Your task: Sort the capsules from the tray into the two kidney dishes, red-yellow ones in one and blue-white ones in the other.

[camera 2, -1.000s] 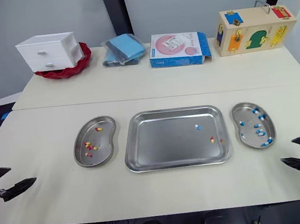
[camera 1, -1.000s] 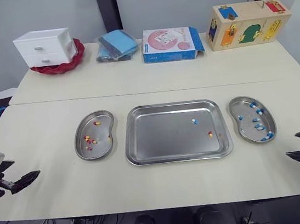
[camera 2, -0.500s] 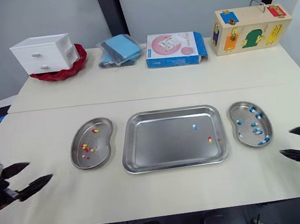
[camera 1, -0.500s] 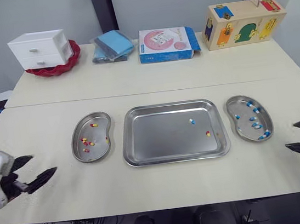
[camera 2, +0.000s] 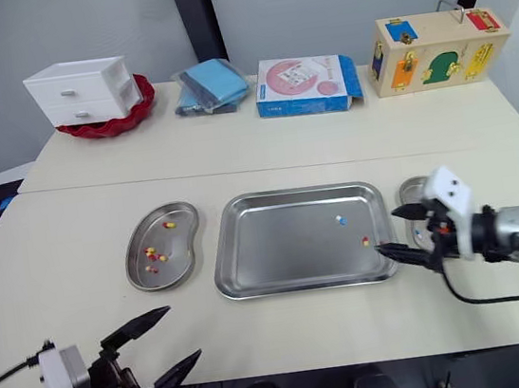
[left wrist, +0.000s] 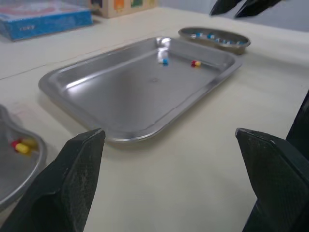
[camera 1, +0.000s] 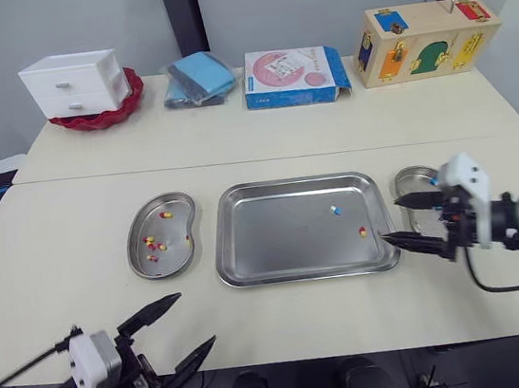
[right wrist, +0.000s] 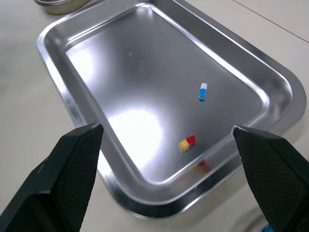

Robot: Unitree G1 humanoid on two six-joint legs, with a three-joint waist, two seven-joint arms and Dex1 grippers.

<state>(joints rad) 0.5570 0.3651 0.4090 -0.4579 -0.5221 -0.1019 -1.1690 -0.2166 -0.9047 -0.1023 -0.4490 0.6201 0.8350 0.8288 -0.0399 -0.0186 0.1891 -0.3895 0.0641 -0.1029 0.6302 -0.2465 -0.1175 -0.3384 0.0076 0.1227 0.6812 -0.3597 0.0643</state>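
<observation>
The steel tray [camera 1: 285, 238] lies mid-table with one blue-white capsule [camera 1: 335, 209] and one red-yellow capsule [camera 1: 363, 232] near its right side. Left of it, a kidney dish [camera 1: 143, 257] holds several red-yellow capsules. The right kidney dish [camera 1: 411, 179] is partly hidden behind my right gripper [camera 1: 394, 220], which stands open over the tray's right rim. In the right wrist view the red-yellow capsule [right wrist: 187, 142] lies between the spread fingers [right wrist: 72, 174], a little ahead of them. My left gripper [camera 1: 190, 323] hangs open above the table's front edge, left of the tray.
Along the back stand a white drawer unit [camera 1: 75, 82] on a red bowl, a blue cloth bundle [camera 1: 198, 78], a blue-pink box [camera 1: 294, 75] and a wooden lock box [camera 1: 426, 38]. Bare tabletop surrounds the tray and dishes.
My right gripper has come in from the table's right edge to the tray's right rim. My left gripper has moved from the far left toward the front, nearer the tray. Both stay open.
</observation>
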